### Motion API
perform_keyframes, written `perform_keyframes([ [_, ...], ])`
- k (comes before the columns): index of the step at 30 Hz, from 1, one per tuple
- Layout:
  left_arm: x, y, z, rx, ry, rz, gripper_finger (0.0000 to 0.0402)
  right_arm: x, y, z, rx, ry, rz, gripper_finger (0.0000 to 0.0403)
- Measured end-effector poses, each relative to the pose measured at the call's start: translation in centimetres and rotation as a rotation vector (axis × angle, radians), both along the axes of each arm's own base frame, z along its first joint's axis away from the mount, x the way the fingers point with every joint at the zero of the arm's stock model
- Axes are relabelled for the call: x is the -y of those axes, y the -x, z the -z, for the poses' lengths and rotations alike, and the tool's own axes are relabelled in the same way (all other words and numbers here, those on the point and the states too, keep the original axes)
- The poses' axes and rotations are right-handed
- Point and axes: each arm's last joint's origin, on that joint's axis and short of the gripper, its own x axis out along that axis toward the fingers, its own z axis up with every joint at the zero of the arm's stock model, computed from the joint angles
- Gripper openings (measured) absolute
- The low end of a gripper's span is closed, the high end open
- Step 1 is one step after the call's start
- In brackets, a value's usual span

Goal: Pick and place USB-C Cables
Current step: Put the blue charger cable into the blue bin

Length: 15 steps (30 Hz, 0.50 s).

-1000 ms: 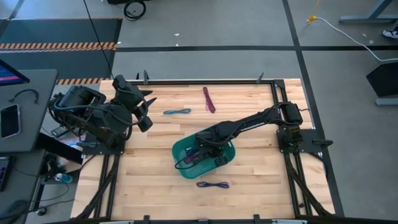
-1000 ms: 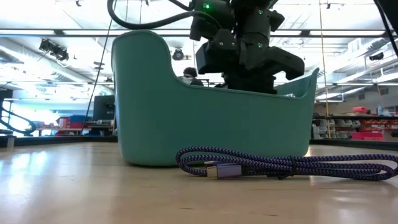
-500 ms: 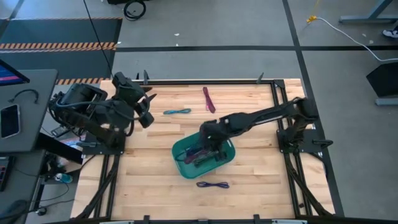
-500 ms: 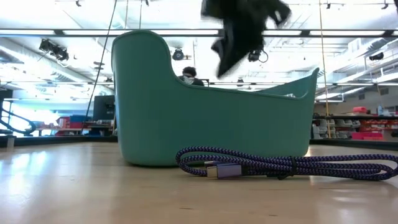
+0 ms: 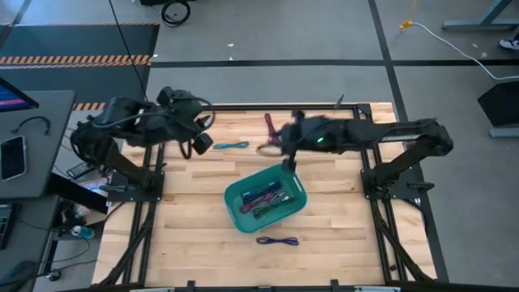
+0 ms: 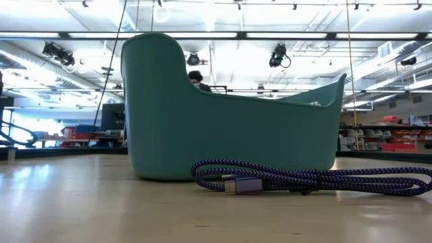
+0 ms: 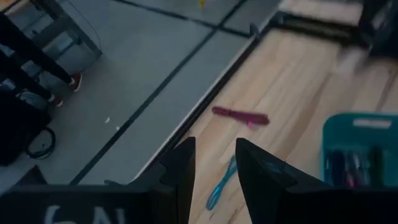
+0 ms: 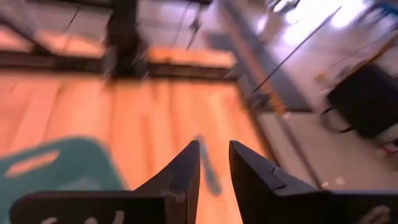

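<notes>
The teal bin [image 5: 237, 212] [image 6: 229, 135] stands in the middle of the table with several cables [image 5: 263, 199] lying inside it. A purple cable [image 5: 277, 241] [image 6: 304, 181] lies flat on the wood near the bin's near side. A teal cable [image 5: 231, 146] [image 7: 219, 186] and a maroon cable [image 5: 271, 128] [image 7: 241, 116] lie by the far edge. My left gripper [image 5: 200, 144] [image 7: 215, 168] is open, just left of the teal cable. My right gripper [image 5: 278, 143] [image 8: 214, 165], blurred, is open and hovers by the maroon cable.
The table has a dark metal frame [image 5: 268, 105] along its far edge and arm mounts at both sides. Bare wood [image 5: 186, 211] lies left of the bin. A desk with a phone [image 5: 12, 158] stands off the table's left side.
My right gripper has risen out of the bin and swung toward the far edge, ending by the maroon cable. My left arm has stretched along the far edge, its gripper moving right toward the teal cable. The cables on the table have stayed where they were.
</notes>
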Motion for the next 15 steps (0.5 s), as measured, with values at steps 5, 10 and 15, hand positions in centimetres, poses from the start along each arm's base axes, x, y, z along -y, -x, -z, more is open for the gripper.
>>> perform_keyframes([
  [5, -2.0, -2.8, 1.7, -0.167, 0.046, 0.080, 0.0121, 0.7, 2.8, -3.6, 0.184, 0.029, 0.025, 0.0092],
  [10, -4.6, -6.1, 4.2, -0.304, 0.125, 0.113, 0.0121, 0.7, 5.6, -6.0, 0.296, 0.058, 0.004, 0.0092],
  [15, -7.6, -9.5, 7.6, -0.419, 0.219, 0.099, 0.0121, 0.2, 8.1, -7.6, 0.367, 0.053, -0.024, 0.0092],
])
